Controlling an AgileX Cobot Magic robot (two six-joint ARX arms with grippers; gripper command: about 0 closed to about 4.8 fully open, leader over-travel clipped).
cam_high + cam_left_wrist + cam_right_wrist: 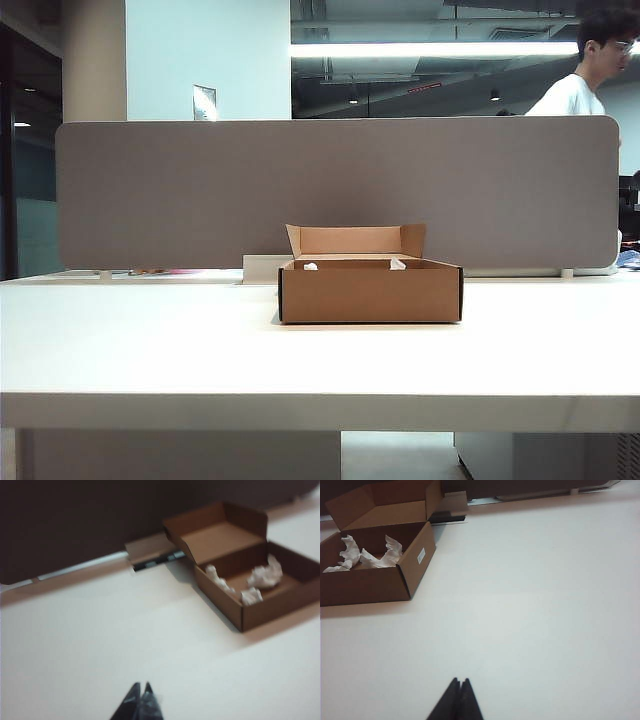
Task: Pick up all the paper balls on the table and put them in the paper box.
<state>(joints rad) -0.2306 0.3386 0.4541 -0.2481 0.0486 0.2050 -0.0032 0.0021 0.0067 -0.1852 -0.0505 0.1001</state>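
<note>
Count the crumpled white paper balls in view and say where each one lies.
3, all inside the open brown cardboard box: one crumpled white paper ball against a side wall, one nearer the hinged flap, one towards the front wall. None shows on the white table; the walls could hide more.

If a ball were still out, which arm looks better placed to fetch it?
Neither clearly. All paper balls seen lie in the paper box. Left gripper and right gripper are both shut, empty, over bare table.

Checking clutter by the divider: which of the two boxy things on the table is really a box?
The brown paper box, flap lid up, paper balls inside. The low white piece behind it is the raised lid of a cable hatch. Both pincers sit shut over bare table.
</note>
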